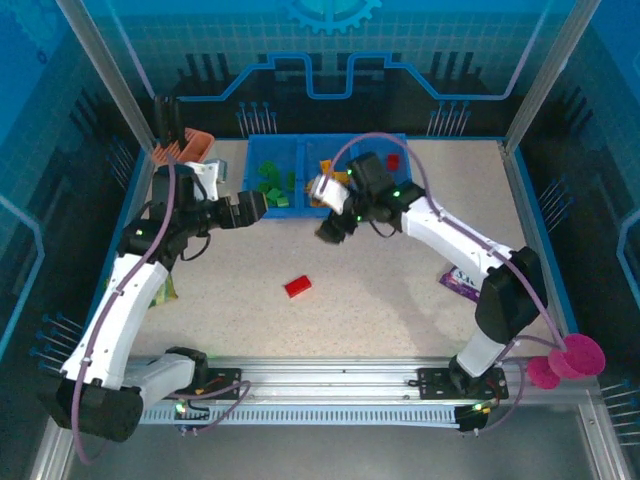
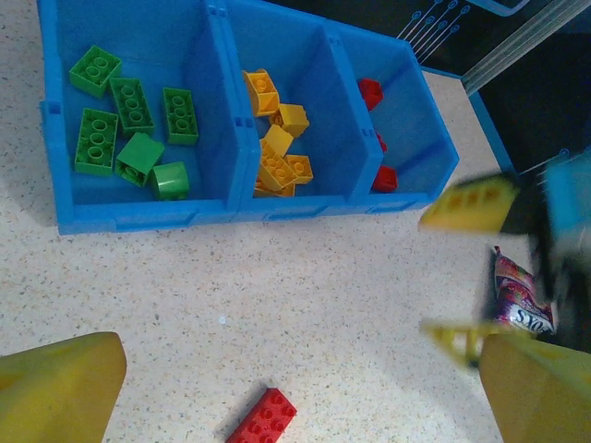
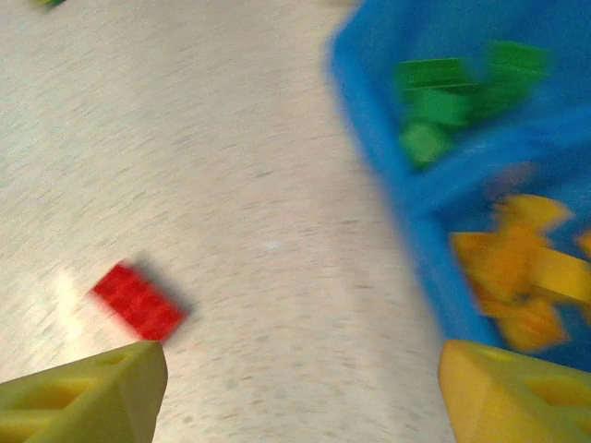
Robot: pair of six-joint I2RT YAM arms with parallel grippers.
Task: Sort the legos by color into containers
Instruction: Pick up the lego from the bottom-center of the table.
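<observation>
Your left gripper (image 1: 256, 207) has its jaws spread wide with nothing between them, and your right gripper (image 3: 300, 369) is parted and empty too, just in front of the blue tray (image 2: 138, 221). One red lego (image 2: 263, 417) lies loose on the speckled table (image 2: 323, 295), apart from the tray, whose compartments hold green legos (image 2: 129, 120), orange-yellow legos (image 2: 277, 148) and red legos (image 2: 383, 177). The snack packet (image 2: 517, 300) carries white lettering, too cut off to read.
</observation>
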